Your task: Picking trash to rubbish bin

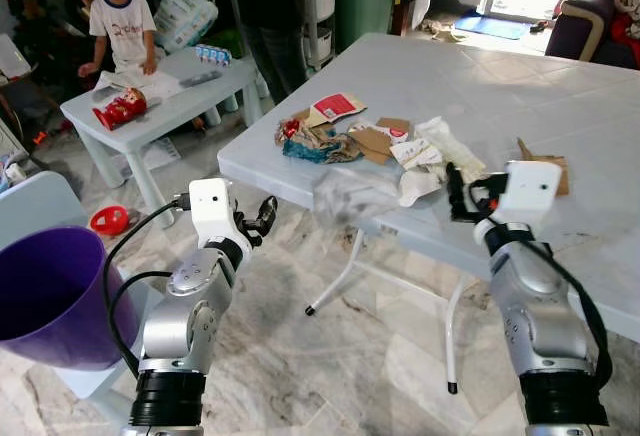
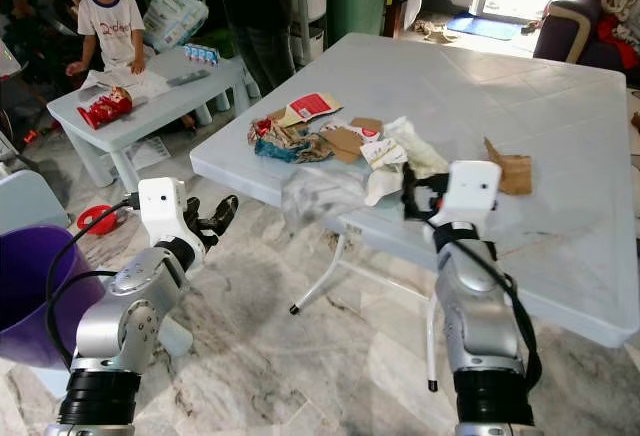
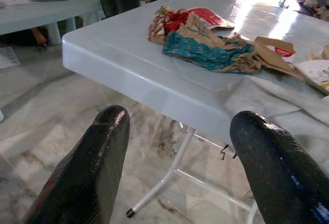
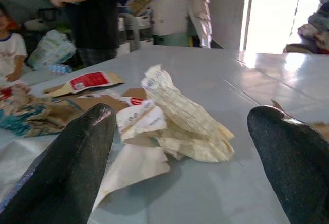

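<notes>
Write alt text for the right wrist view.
The right gripper, fingers open, hovers low over the pale table, aimed at crumpled white paper among cardboard scraps. A person in a dark top stands beyond the table.

A lived-in home: marble-tile floor, sofa (by a sunlit doorway), plastic tables.

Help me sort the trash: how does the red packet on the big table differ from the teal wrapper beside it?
The red packet lies flat and smooth; the teal wrapper is crumpled into a heap. The packet sits farther from the table edge, the wrapper nearer it. Both lie untouched on the table, no gripper on them.
</notes>
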`<state>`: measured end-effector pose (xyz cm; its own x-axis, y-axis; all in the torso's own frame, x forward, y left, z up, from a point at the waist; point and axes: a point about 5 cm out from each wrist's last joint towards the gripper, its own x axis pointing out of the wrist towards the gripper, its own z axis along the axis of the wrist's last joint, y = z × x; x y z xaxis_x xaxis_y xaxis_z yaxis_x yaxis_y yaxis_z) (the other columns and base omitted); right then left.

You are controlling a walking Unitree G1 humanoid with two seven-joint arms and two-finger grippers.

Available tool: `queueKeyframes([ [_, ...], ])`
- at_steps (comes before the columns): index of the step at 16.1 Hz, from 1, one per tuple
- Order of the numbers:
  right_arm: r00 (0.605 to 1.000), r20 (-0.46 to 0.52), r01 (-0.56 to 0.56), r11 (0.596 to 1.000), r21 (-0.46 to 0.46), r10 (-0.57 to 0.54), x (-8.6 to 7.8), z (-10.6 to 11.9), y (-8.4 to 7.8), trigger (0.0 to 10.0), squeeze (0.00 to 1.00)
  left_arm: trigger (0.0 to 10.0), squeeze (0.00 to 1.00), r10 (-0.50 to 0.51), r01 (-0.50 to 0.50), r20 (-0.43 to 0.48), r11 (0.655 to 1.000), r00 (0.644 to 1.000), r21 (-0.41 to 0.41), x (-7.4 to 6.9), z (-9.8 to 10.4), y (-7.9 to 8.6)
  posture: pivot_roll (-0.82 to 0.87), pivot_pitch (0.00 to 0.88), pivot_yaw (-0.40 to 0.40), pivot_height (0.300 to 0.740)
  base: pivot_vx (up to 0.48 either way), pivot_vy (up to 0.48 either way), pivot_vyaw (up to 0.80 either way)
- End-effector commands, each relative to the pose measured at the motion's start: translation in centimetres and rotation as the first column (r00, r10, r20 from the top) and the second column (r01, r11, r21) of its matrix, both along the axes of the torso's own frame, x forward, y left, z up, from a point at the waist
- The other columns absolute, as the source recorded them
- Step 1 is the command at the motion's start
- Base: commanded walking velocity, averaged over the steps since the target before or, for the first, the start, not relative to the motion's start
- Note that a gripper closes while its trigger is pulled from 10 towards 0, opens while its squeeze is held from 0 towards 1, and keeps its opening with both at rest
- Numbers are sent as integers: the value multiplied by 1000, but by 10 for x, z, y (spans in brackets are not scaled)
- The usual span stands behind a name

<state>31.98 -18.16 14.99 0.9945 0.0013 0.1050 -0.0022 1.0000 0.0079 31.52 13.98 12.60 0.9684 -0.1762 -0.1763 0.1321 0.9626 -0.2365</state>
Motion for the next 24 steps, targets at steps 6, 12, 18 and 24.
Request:
queueKeyframes([
  [6, 999, 52, -13, 999, -31, 15, -4, 14, 2, 10000, 0, 10000, 0, -25, 25, 4, 1000, 1000, -6, 2, -1, -9, -42, 0, 31, 740, 446, 0, 0],
  [12, 999, 49, -21, 999, -42, 23, -5, 16, 4, 10000, 0, 10000, 0, -46, 46, -22, 999, 999, -3, -1, -7, -14, -46, 0, 25, 740, 452, 0, 0],
  [18, 999, 46, -21, 998, -51, 24, -5, 17, 4, 10000, 0, 10000, 0, -67, 67, -39, 998, 997, -15, -5, -12, -23, -51, 0, 19, 740, 176, 0, 0],
  [24, 999, 47, -24, 998, -66, 27, -5, 20, 3, 10000, 0, 10000, 0, -73, 73, 0, 996, 997, -48, -6, -6, -28, -57, 0, 11, 740, 0, 0, 0],
])
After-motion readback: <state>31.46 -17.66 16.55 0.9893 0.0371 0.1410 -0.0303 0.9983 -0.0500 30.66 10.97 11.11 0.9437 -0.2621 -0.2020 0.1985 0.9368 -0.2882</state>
